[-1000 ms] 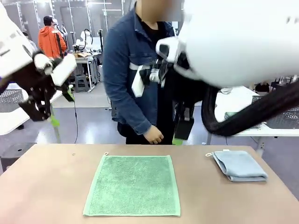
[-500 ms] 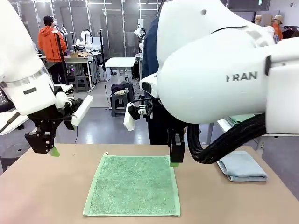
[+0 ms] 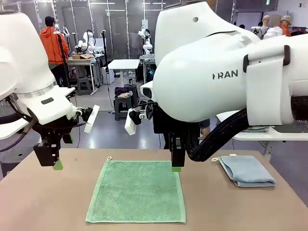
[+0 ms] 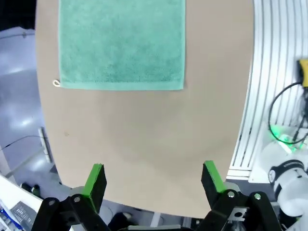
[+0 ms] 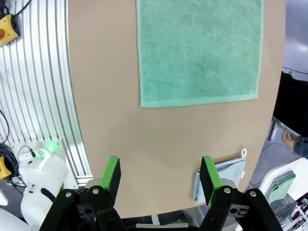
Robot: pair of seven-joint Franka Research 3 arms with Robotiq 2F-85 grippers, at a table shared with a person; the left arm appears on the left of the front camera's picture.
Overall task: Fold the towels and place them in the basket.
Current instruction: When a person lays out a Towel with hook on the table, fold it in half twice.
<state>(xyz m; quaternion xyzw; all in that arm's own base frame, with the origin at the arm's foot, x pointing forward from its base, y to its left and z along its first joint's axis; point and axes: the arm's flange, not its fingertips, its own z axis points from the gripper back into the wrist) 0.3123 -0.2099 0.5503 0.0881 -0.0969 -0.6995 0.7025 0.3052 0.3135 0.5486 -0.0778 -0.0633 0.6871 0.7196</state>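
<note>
Towel (image 5: 230, 169), pale blue, in right wrist view

**Front view.** Dark grey capital letters "FRAN" are printed on the glossy white rounded casing of the robot's right arm (image 3: 226, 74), on its side facing the camera. The word breaks off where an adjoining white casing section overlaps it, so only these four letters can be read. **Left wrist view, right wrist view.** No lettering, number, label or sign is legible on any surface.
</note>
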